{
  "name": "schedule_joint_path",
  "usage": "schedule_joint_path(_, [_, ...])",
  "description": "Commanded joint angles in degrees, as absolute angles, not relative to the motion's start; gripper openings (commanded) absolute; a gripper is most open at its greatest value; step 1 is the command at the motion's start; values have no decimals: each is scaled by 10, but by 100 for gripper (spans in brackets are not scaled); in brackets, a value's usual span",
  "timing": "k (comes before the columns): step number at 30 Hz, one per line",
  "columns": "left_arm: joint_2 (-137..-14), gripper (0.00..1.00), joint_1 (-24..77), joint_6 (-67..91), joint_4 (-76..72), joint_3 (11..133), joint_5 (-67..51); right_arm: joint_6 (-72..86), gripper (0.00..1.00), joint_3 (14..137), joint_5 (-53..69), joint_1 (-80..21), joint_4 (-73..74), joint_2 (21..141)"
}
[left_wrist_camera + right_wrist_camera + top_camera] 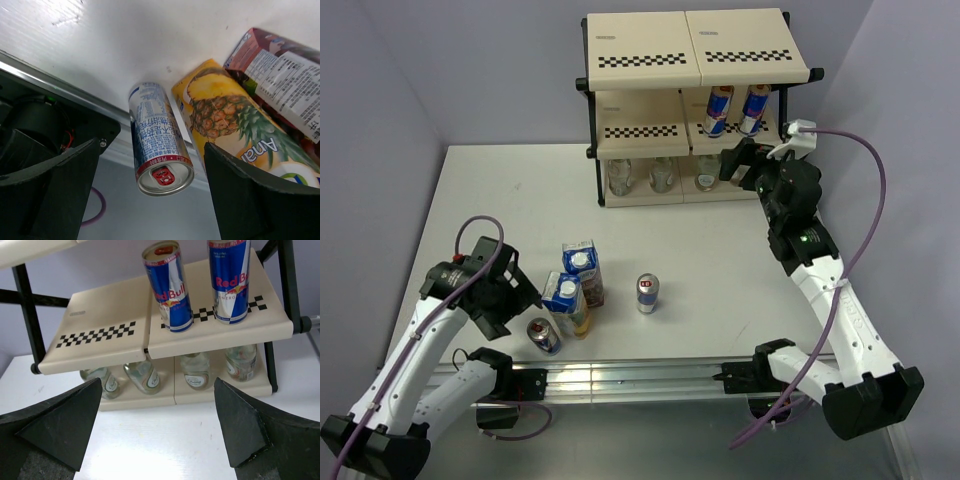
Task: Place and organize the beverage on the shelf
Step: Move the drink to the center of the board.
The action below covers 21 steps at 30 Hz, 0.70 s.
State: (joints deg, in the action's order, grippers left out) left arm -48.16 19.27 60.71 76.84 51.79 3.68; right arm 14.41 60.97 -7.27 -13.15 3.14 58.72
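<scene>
The left end effector (151, 167) hangs open astride a blue-and-silver can (156, 131) beside the yellow carton (225, 120) and purple carton (285, 75) near the surface's (125, 40) front edge, while the right end effector (160, 432) gapes before the shelf (107, 322), which holds two cans (169, 290) above four bottles (196, 371).

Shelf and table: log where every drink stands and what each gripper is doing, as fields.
shelf top tier: no drinks
middle tier: two cans, upright, right half
bottom tier: four bottles in a row
table: purple carton, yellow carton, lone can, near can, all upright
left gripper: open, fingers either side of the near can
right gripper: open, empty, facing the shelf
</scene>
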Motion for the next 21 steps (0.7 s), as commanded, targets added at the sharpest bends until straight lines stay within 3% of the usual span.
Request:
schedule_joint_path(1, [-481, 90, 192, 592, 787, 511, -6, 156, 100, 609, -65, -134, 32, 564])
schedule_joint_path(21, [-514, 88, 192, 591, 766, 476, -39, 178, 100, 596, -40, -135, 18, 565])
